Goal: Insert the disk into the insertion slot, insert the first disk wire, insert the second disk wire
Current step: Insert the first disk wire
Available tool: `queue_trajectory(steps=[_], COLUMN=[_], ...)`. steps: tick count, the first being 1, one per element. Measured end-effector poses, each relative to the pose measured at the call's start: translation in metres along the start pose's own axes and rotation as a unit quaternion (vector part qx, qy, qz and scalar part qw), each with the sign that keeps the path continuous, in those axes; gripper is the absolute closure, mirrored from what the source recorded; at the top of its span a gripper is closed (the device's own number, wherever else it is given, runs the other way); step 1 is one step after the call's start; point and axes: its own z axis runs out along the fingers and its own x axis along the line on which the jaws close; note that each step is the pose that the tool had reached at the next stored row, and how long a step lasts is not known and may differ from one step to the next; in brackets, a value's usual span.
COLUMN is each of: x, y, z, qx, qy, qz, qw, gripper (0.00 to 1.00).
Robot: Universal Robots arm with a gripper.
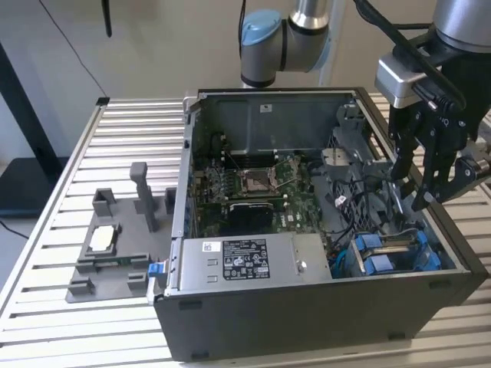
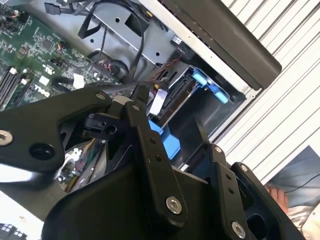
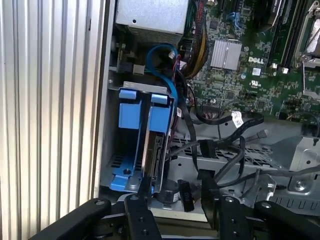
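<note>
Where the open black metal computer case (image 1: pixel 307 322) stands on the slatted aluminium counter (image 1: pixel 130 130), contents are listed as follows.

- Silver rectangular disk (image 1: pixel 393 253), framed by a bright blue plastic carrier: lodged inside the grey metal insertion slot (image 3: pixel 112 165), lower right of the exterior view.
- Black two-fingered claw (image 1: pixel 413 193): upper right, hovering above that slot, fingers spread (a clear gap shows in the first wrist view).
- Black wire connector (image 3: pixel 206 148): loose, near the disk, not touching.
- Silver labelled power-supply box (image 1: pixel 245 261): lower centre.
</note>
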Motion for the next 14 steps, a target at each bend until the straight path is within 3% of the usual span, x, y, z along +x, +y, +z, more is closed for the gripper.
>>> queue_trajectory(steps=[4,11,14], x=[-0.0001,-0.0001,-0.0001], y=[-0.003,-0.0031,-0.0031], z=[0.0011,0.0012,0.0013], qx=[0.0005,0.0006,0.0006], qy=[-0.0011,-0.0011,-0.0008], qz=[-0.006,-0.006,-0.006], qw=[0.99998,0.99998,0.99998], gripper=[0.47,0.47,0.56])
